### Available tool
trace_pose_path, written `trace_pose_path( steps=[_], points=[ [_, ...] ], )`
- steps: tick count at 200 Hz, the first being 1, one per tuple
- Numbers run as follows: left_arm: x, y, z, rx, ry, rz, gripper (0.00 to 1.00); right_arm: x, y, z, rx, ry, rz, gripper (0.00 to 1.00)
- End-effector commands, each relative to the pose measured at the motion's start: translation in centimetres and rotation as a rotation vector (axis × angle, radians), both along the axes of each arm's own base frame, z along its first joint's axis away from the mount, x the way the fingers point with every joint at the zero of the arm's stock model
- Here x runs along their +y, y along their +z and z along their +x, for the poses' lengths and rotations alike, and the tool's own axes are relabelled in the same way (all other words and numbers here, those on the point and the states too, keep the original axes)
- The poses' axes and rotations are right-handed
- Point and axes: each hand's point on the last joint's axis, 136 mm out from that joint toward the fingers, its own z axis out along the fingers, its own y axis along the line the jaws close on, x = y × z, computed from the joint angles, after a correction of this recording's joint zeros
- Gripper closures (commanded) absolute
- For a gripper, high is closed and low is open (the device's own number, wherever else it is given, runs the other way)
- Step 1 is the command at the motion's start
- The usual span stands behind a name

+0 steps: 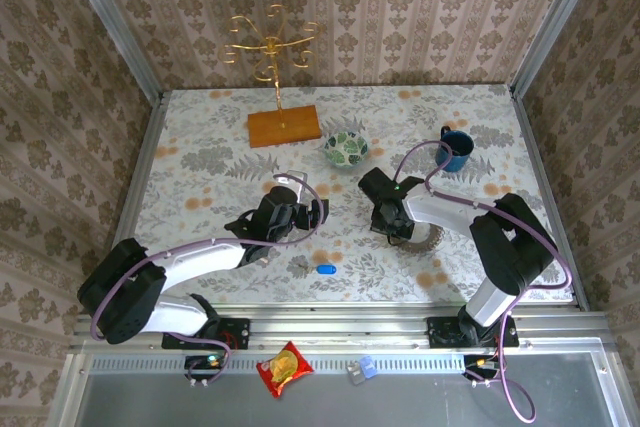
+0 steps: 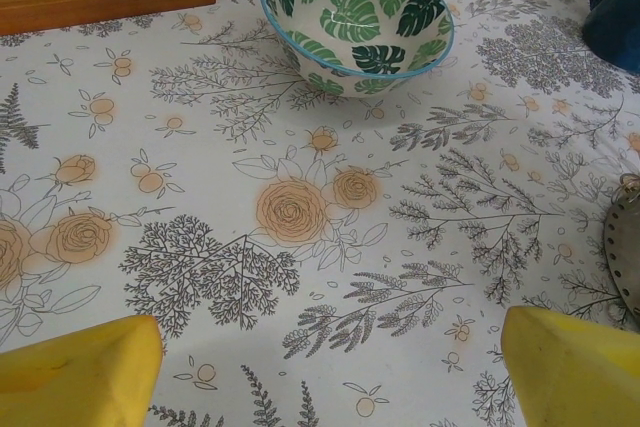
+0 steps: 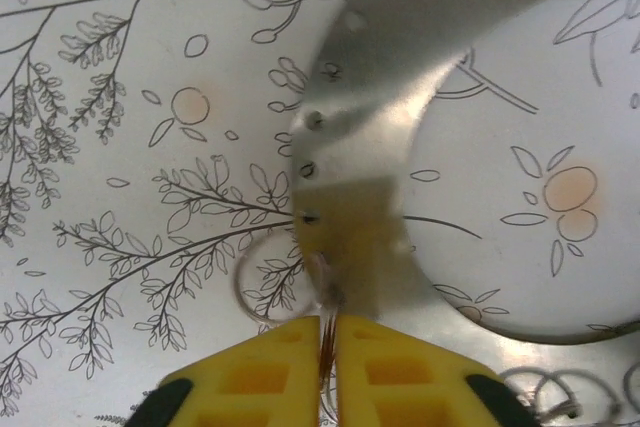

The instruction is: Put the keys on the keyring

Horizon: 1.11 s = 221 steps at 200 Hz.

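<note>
Beside right gripper [image 3: 330,332]: flat, perforated metal keyring [image 3: 370,97].

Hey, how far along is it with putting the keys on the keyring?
Done: nothing yet; the blue key lies loose on the table, apart from the keyring. In hand: the right end effector is shut on the keyring's rim, while the left end effector hangs open and empty. Left: picking up each key and getting it onto the keyring.
</note>
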Motion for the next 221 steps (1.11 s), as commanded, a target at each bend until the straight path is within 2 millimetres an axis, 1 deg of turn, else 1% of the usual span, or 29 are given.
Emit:
trace_pose_path(
  steps=[1,8,33,51,66,86,112,147,176,191,209,221],
  points=[
    [-0.3,1.5,0.2,-0.027,0.016,-0.040,0.12,-0.1,0.8,0.9,-0.040,-0.010,-0.028,0.96],
    [-0.3,1.6,0.2,-0.029,0.017,-0.040,0.12,0.0,0.9,0.8,-0.042,0.000,-0.027,1.00],
    [0.0,1.8,0.2,-0.034,0.027,-0.038,0.12,0.0,1.7,0.7,-0.049,0.046,-0.025,1.00],
    [0.4,2.1,0.3,-0.046,0.041,-0.032,0.12,0.5,2.8,0.9,-0.073,0.132,-0.024,1.00],
    [0.8,2.6,0.3,-0.070,0.049,-0.021,0.12,1.1,3.9,1.1,-0.102,0.237,-0.031,1.00],
    [1.5,3.1,0.5,-0.105,0.058,0.009,0.12,2.5,5.0,1.5,-0.160,0.389,-0.019,1.00],
    [2.7,4.1,0.8,-0.141,0.065,0.041,0.12,5.0,6.7,2.1,-0.239,0.589,0.038,1.00],
    [5.1,4.7,1.4,-0.123,0.076,0.055,0.13,8.0,8.7,2.5,-0.267,0.804,0.104,1.00],
    [5.2,6.4,1.0,-0.203,-0.019,0.087,0.15,10.3,10.6,2.2,-0.308,0.948,0.184,1.00],
    [5.4,7.4,0.7,-0.253,-0.059,0.117,0.17,11.4,11.5,1.6,-0.327,1.038,0.231,1.00],
    [5.4,8.4,0.5,-0.299,-0.100,0.135,0.21,12.0,12.4,1.4,-0.353,1.116,0.242,1.00],
    [5.0,8.9,0.1,-0.330,-0.158,0.144,0.22,12.2,12.9,1.5,-0.373,1.160,0.237,1.00]
  ],
)
